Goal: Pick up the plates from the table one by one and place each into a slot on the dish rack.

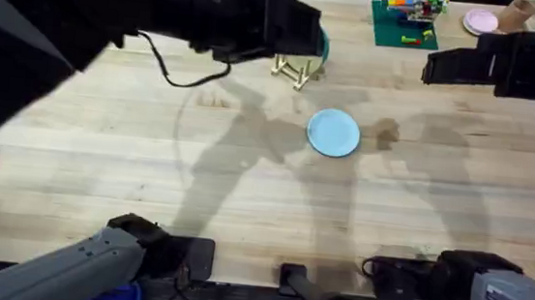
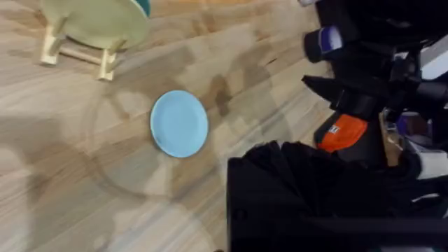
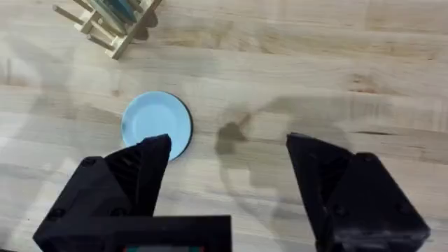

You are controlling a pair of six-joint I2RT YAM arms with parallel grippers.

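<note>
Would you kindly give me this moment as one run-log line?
rack: cream plate, teal plate slotted | blue plate: flat on table | right gripper: open, empty

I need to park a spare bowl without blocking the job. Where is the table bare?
Bare wood lies between the pale blue plate and the arm bases, and left of that plate. It is crowded at the far edge: dish rack, green baseplate, pink plate.

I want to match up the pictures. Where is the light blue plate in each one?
Overhead: the light blue plate lies flat on the table, right of centre.
Left wrist: the plate sits left of centre.
Right wrist: the plate is beside the right gripper.
Shared landmark: the dish rack close by.
</note>
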